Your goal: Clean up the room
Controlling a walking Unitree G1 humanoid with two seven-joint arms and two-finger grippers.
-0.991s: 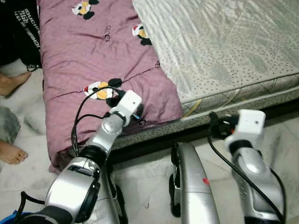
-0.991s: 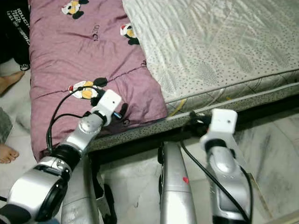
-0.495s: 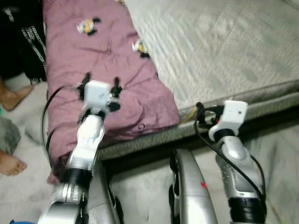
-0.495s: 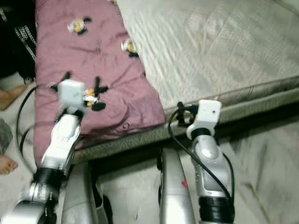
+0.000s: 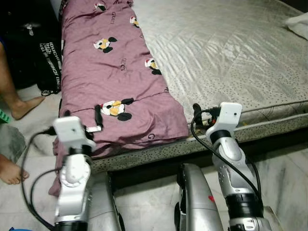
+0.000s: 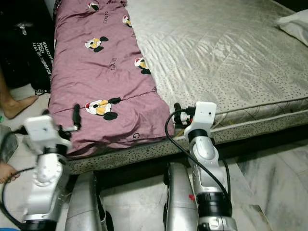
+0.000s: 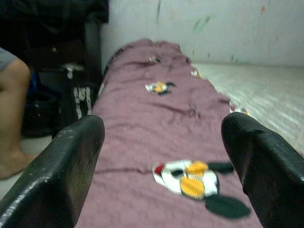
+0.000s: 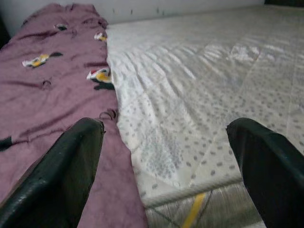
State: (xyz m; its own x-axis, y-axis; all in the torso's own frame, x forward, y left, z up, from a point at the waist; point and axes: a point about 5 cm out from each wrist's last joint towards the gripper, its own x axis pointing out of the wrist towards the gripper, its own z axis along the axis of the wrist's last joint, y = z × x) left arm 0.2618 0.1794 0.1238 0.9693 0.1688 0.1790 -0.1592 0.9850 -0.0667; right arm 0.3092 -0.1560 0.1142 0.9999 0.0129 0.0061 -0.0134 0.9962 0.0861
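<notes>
A mauve blanket (image 5: pixel 115 72) printed with cartoon mice lies folded along the left side of the bed. My left gripper (image 5: pixel 82 116) hovers at the blanket's near left corner, open, with nothing between its fingers (image 7: pixel 76 156). The left wrist view looks along the blanket (image 7: pixel 175 128). My right gripper (image 5: pixel 202 111) is held at the bed's front edge, just right of the blanket's near right corner. It is open and empty, with its fingers (image 8: pixel 71 166) spread over the seam between blanket and mattress (image 8: pixel 213 95).
The grey quilted mattress (image 5: pixel 231 53) takes up the right side. A white pillow (image 5: pixel 298 21) lies at its far right. A person's feet (image 5: pixel 21 107) and a black bag (image 5: pixel 48 62) are on the marble floor to the left. My own legs (image 5: pixel 197 202) stand close to the bed frame.
The camera has lifted and shows more of the bed. My left gripper swung from over the mouse print out to the blanket's near left corner. The right gripper shifted slightly along the bed's edge.
</notes>
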